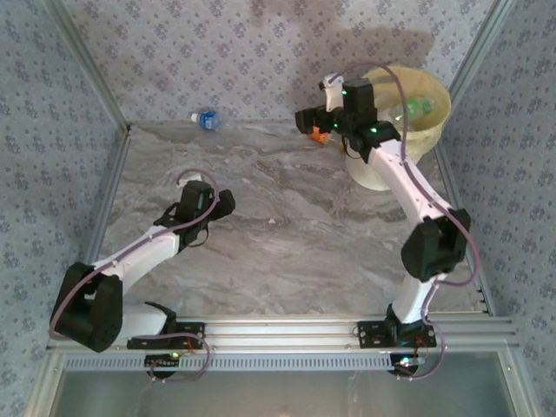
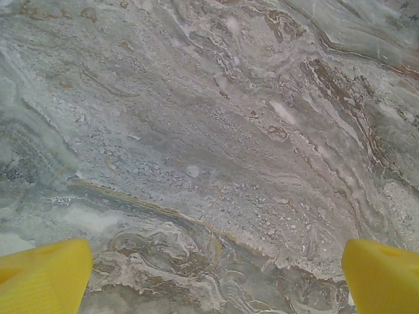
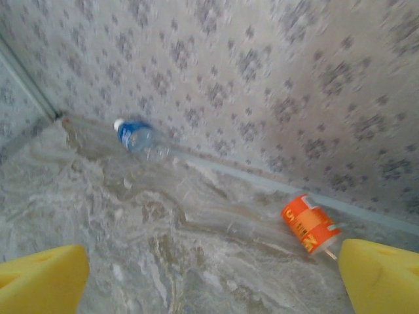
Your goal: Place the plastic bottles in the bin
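Observation:
The bin [image 1: 440, 102], a pale cream-yellow bucket, stands at the back right with a green-labelled bottle [image 1: 416, 108] inside it. My right gripper [image 1: 306, 121] hangs just left of the bin, open with nothing between its yellow fingertips [image 3: 383, 278]. Below it on the marble lies an orange-labelled bottle [image 1: 320, 136] [image 3: 309, 224], just left of the right fingertip in the right wrist view. A blue-labelled bottle [image 1: 206, 120] [image 3: 134, 136] lies against the back wall. My left gripper [image 1: 228, 204] [image 2: 213, 278] is open over bare marble, mid-left.
The marble table [image 1: 287, 234] is framed by patterned walls at the back and sides, with aluminium rails along its edges. The right arm [image 1: 408, 187] crosses in front of the bin. Both arm bases sit on the near rail [image 1: 287, 332].

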Robot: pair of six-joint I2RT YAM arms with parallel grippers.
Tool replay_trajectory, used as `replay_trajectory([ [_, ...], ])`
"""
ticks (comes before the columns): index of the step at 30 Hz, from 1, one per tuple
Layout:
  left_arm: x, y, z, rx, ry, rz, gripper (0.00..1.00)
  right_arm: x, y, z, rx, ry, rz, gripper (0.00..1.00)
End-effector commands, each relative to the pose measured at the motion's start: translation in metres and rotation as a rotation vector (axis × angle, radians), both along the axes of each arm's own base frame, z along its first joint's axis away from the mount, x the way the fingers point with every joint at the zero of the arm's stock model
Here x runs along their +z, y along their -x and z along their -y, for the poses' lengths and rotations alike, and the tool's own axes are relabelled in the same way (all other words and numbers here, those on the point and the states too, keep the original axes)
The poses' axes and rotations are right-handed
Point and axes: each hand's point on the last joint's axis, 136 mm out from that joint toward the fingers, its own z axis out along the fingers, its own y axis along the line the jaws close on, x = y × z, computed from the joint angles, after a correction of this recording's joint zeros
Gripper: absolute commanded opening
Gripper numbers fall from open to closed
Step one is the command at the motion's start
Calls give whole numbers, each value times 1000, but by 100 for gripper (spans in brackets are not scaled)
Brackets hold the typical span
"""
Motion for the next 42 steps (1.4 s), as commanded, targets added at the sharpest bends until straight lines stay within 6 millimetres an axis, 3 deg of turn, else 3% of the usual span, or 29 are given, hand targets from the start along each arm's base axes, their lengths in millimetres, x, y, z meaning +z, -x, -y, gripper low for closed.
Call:
replay_trajectory([
  [1,10,-3,-7,27,4,45,98,-36,-11,-13,32,71,-101,100],
  [7,5,-5,-7,30,4,42,98,-96,-65,-8,-94,135,-174,100],
  [13,1,-8,-11,42,-22,37,98,-132,-122,16,-268,110,-159,100],
  [17,-4,-11,-12,47,-41,27,98,-156,-149,26,-303,113,-152,100],
  [22,-14,-19,-8,34,-49,-5,98,-191,-173,52,-344,190,-159,100],
  [27,-26,-27,2,5,-45,-45,98,-207,-186,75,-344,149,-168,100],
  [30,-33,-31,6,-6,-48,-65,98,-217,-187,71,-282,151,-174,100],
  [37,-47,-39,12,-18,-56,-108,98,-250,-164,38,-73,99,-294,100],
  [42,-50,-44,16,-31,-53,-120,98,-261,-150,33,-39,127,-351,100],
])
